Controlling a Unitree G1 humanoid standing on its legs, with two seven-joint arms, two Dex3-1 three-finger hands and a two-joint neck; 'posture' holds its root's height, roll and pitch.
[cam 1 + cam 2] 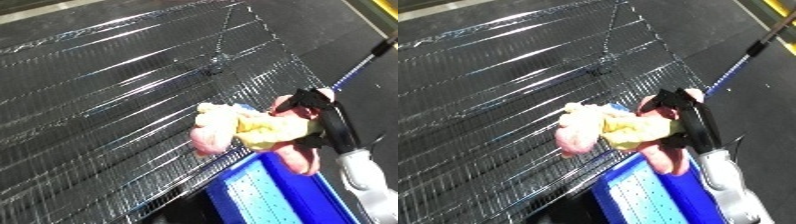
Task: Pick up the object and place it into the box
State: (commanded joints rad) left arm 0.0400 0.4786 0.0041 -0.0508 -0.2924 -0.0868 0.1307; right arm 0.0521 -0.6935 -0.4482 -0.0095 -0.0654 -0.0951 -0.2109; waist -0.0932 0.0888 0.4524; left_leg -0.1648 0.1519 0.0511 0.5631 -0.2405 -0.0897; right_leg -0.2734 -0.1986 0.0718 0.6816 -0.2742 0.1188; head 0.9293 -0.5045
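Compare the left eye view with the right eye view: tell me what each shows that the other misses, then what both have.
Only the left eye view: a little more of the scene to the left of the robot hand, which sits further right in the picture. Only the right eye view: more of the dark floor right of the pink and yellow soft object. Both show the right robot hand curled round that object, above the corner of the blue bin, with a blue-handled pole on the dark floor. The left hand appears in neither.

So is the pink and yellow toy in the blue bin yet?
Not yet. The pink and yellow toy is held up in the right hand, fingers curled round it, above the blue bin's edge.
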